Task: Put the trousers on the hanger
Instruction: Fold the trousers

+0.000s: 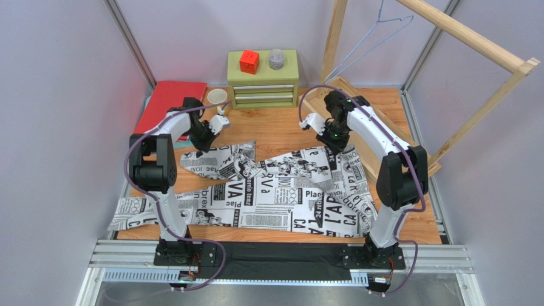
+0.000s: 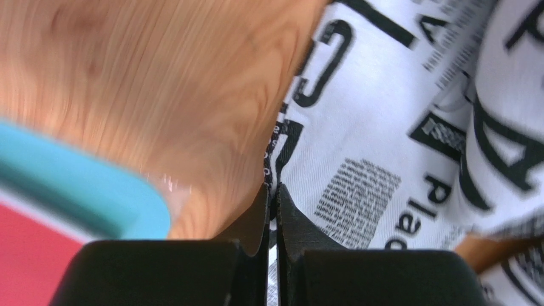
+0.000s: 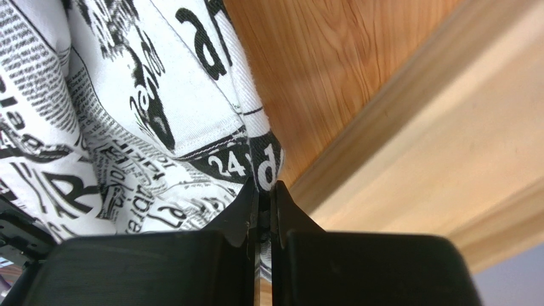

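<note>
The white trousers [image 1: 274,194] with black newspaper print lie spread across the wooden table. My left gripper [image 1: 205,143] is shut on their far left edge; the left wrist view shows the cloth [image 2: 383,146] pinched between the jaws. My right gripper [image 1: 336,148] is shut on their far right edge, next to the wooden rack; the right wrist view shows a hem [image 3: 191,121] clamped between the jaws. The thin blue-grey wire hanger [image 1: 377,39] hangs from the rack's bar at the back right, apart from both grippers.
A big light wooden rack frame [image 1: 476,48] stands at the back right, its base [image 3: 434,140] beside my right gripper. A green drawer chest [image 1: 263,88] with a red cube [image 1: 249,62] and a jar [image 1: 276,58] sits at the back. A red board [image 1: 167,102] lies back left.
</note>
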